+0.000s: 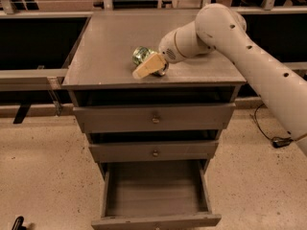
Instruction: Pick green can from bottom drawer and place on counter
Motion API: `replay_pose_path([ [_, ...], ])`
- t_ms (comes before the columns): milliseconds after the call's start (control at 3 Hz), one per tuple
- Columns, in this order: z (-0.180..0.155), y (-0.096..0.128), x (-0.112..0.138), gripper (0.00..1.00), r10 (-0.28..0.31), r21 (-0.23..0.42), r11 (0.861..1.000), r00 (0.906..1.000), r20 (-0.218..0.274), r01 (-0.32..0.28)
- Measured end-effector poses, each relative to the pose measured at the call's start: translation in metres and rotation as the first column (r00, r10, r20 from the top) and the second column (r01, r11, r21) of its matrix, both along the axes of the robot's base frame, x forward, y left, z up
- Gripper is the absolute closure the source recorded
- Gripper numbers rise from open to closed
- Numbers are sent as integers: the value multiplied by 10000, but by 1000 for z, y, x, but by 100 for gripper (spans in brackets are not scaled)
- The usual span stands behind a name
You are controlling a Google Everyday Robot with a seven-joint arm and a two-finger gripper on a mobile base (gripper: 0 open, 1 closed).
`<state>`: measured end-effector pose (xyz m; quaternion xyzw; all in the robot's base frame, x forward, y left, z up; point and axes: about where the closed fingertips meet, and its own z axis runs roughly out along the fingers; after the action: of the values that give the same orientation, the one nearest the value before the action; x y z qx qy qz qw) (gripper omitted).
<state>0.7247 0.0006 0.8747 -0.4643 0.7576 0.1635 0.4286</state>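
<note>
Left of the counter's (105, 47) middle, only bare grey top, matte and a little scuffed. Just right of that, close to the front edge of the counter, the green can (140, 55): lies tilted, low over the surface or touching it, cannot say which. Sits at the gripper (144, 63), with one tan finger (148, 66) laid along the near side of the can and the other hidden behind it. Whether pinched from both sides or already released, cannot say either. The can must rest firmly before the letting go; otherwise could roll toward the front edge.

Below the counter, the upper drawers (153, 119) closed and the bottom drawer (156, 190) pulled out, with nothing visible inside, which fits with the can being already taken out.

Further right over the counter, the white arm (249, 61), reaching in from the right side and bent down at the wrist, likely to bring the can low and sideways.

Judged from this: picking done, placing either finished or in its last part, cannot say which. Once the can is resting and released, needs only a retreat straight upward, without pushing the can.
</note>
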Motion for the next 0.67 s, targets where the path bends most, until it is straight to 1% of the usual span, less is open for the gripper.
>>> replay_pose_path([
  [333, -9, -34, -8, 0, 12, -1161, 9932, 9988, 498, 46],
  [667, -6, -69, -22, 0, -102, -2508, 9670, 9901, 1399, 454],
])
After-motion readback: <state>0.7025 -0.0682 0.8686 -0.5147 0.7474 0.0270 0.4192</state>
